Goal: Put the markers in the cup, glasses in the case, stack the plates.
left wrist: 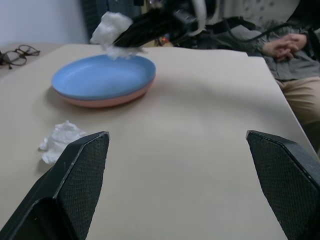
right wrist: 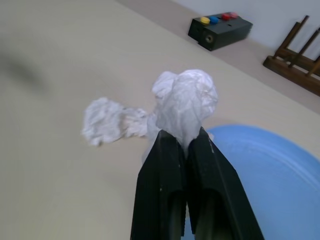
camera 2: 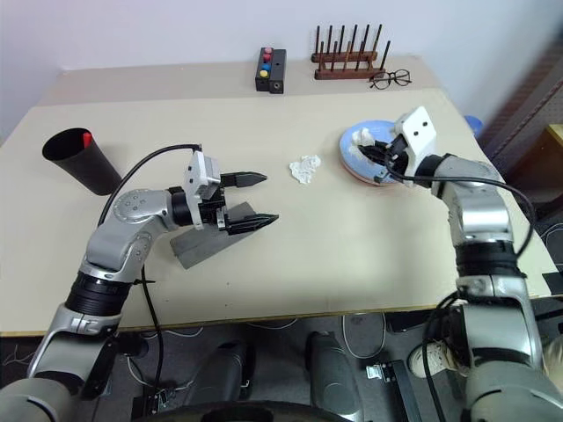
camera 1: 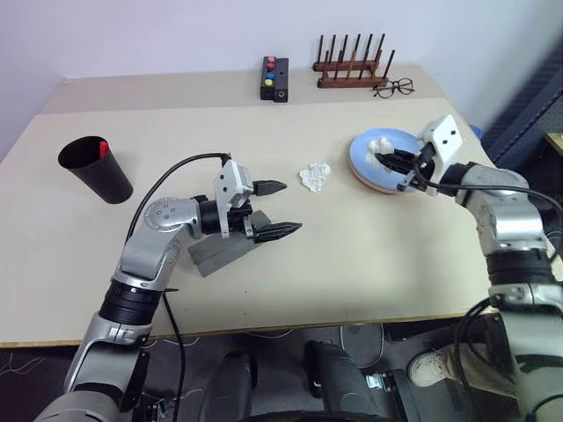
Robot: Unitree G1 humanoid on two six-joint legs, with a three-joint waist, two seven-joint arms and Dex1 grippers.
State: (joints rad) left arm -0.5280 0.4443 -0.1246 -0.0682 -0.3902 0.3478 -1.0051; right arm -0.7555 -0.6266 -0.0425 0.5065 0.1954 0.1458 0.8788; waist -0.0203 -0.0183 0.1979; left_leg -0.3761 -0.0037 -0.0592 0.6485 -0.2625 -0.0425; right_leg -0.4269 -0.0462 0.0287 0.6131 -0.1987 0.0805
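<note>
The light blue plate [left wrist: 100, 77] lies stacked on the salmon pink plate [left wrist: 110, 101] at the table's right side. Just above them my right gripper [right wrist: 182, 137] is shut on a crumpled white tissue [right wrist: 186, 100]. My left gripper [camera 1: 277, 209] hovers open and empty over the middle of the table, pointing toward the plates. Under its wrist lies the grey case [camera 1: 220, 253]. The dark cup [camera 1: 95, 167] stands at the far left, with a marker's red end [camera 1: 104, 148] showing at its rim. The glasses of the task lie at the back of the table, beside the peg rack.
A second crumpled tissue [camera 1: 315, 177] lies on the table between my grippers. Along the back edge stand a black button box [camera 1: 274, 79], a wooden peg rack [camera 1: 352, 69] and thin wire-rimmed spectacles [camera 1: 396, 86]. A seated person's hands [left wrist: 282, 47] show beyond the table.
</note>
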